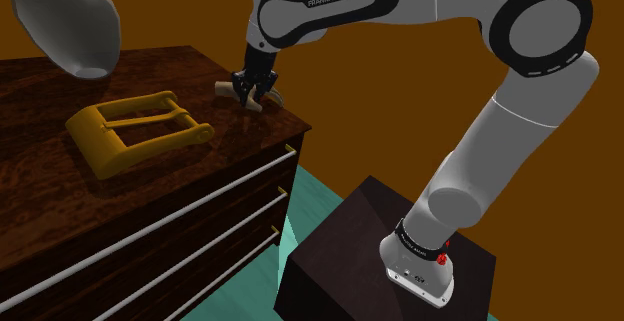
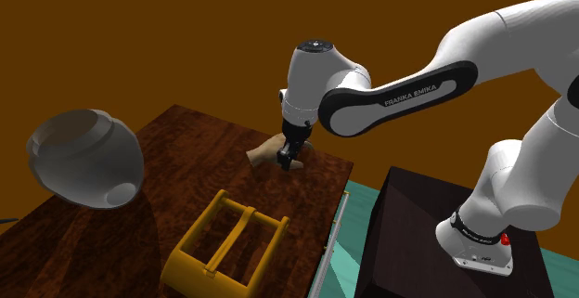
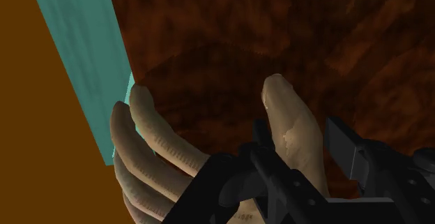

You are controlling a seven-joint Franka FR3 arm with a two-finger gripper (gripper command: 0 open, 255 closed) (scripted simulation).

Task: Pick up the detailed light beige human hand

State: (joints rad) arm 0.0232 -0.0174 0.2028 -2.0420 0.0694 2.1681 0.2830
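Positioning claw [image 1: 257, 99] right over beige hand [image 1: 226, 88] lying near dresser [image 1: 180, 169] top's corner. Not being able to tell: gripping or loose.

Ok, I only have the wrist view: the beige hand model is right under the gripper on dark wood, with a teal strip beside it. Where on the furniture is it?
Observer: The beige hand lies on a dresser top, near the corner closest to the stand.
Operator: Anything else up there that I could hit?
Observer: A yellow buckle lies further along the top, well apart from the hand.
Operator: And beyond that?
Observer: A large grey pot is at the end far from the gripper. I cannot tell whether it rests on the wood.
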